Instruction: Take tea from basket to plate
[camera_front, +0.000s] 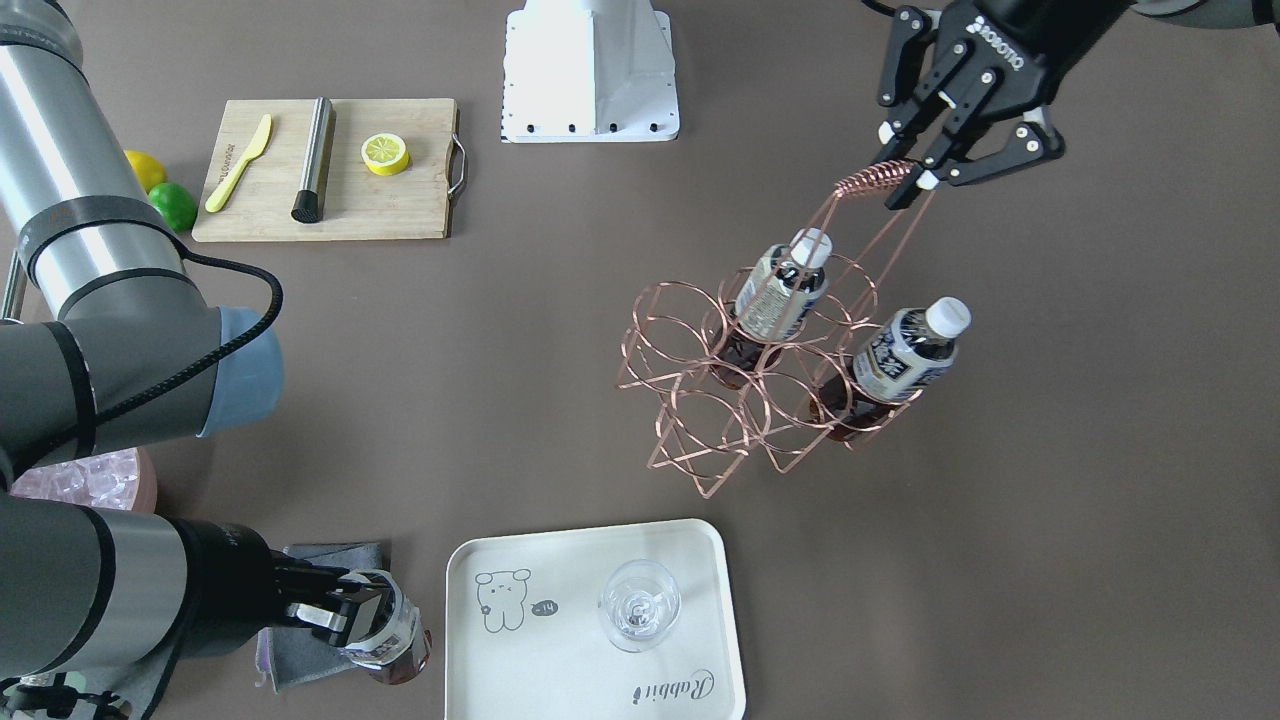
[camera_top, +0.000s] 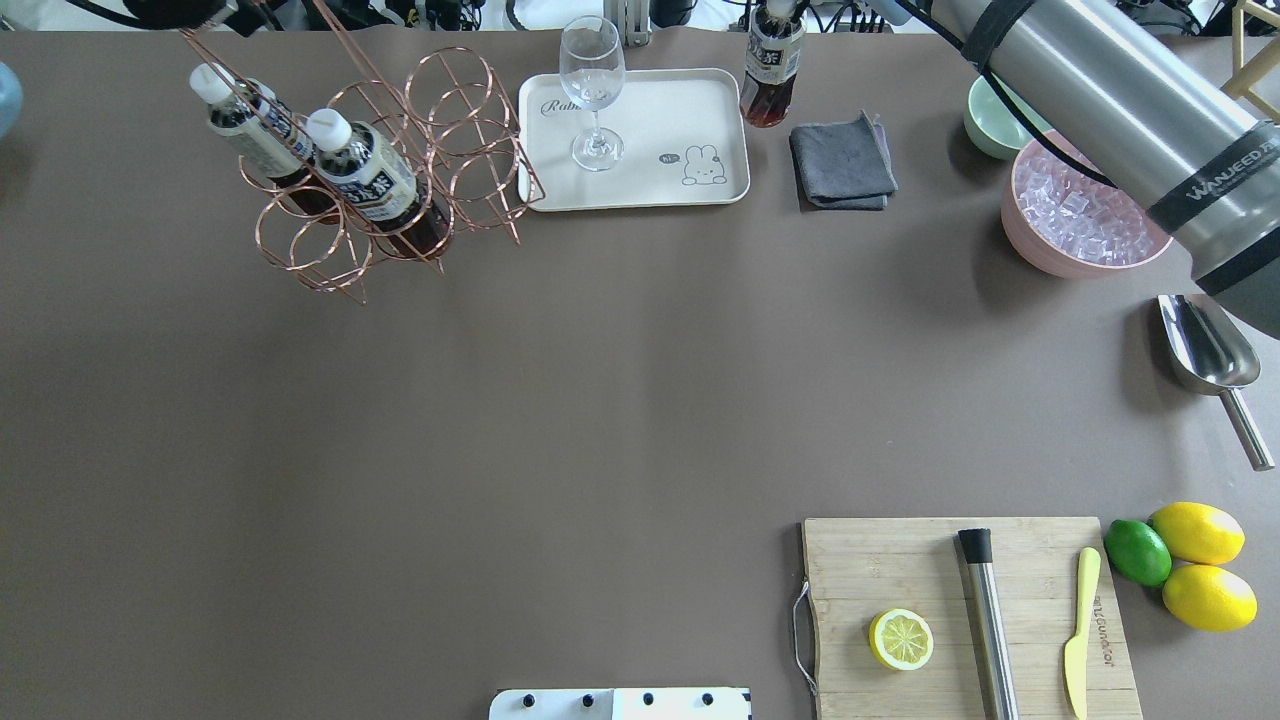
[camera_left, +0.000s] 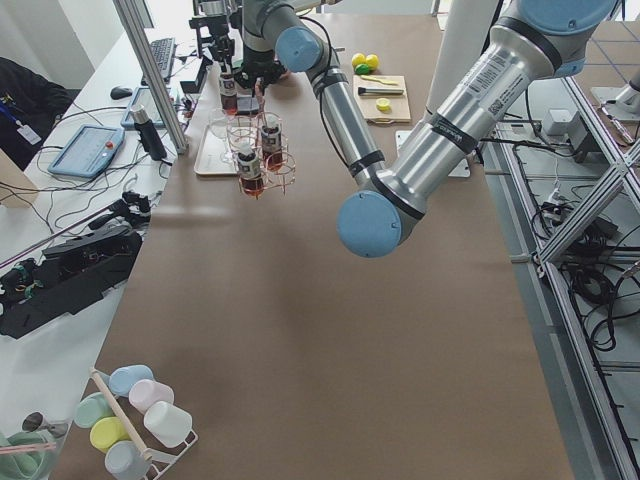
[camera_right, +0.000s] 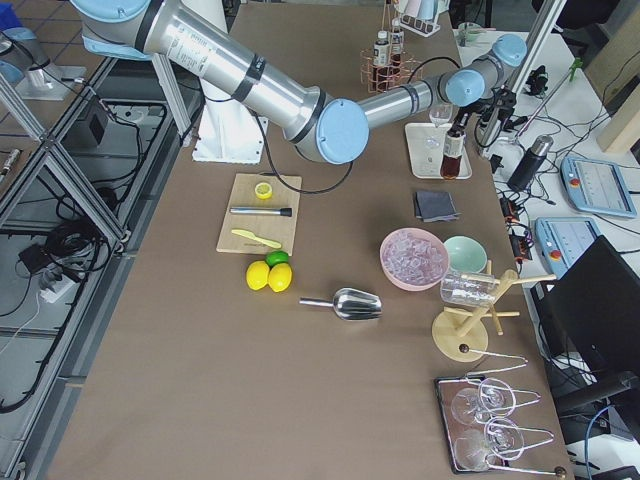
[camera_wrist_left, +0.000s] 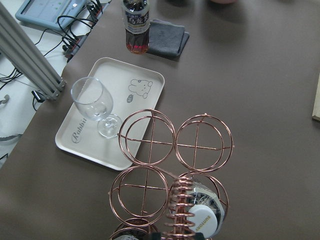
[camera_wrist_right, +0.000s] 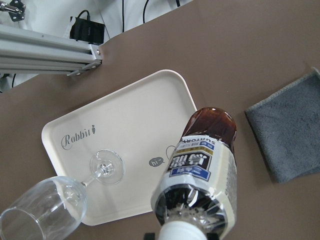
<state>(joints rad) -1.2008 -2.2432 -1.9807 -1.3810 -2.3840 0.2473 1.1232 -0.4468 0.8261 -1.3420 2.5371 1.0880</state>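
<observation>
Out at the far edge of the surface, my right end effector (camera_front: 365, 620) is clenching the tea (camera_front: 392, 640) around its upper part, near the cap. The tea is hanging just beside the plate (camera_front: 560, 670), between the plate's short edge and the grey cloth (camera_top: 842, 160). It is not resting on the plate yet. Whether its base is touching the surface, cannot tell.

My left end effector (camera_front: 905, 180) is pinching the coiled top of the basket (camera_front: 745, 375) handle. Two more bottles (camera_front: 780, 290) (camera_front: 905, 355) are sitting in its rings, and the other rings are showing empty.

Step, as I am judging it: this bottle is out of the basket and I am doing the carry-over, with placement not yet done. The next move is calling for a short sideways shift over the plate, aiming at the bare patch by the cartoon animal. I am also planning to keep off the glass (camera_front: 640, 605), lower until the base is sitting flat, then release.

Materials:
- **Tea:** a clear, smooth plastic cylinder with dark red-brown liquid, a white screw cap and a glossy white-and-blue label. It is likely slippery.
- **Basket:** thin, rigid copper-tone wire in open round rings, with a tall loop handle.
- **Plate:** cream, smooth-looking and rectangular, with rounded corners and a low raised rim.
- **Glass:** clear, stemmed and standing upright on the plate. It is looking easy to tip.
- **Cloth:** soft and folded.
</observation>
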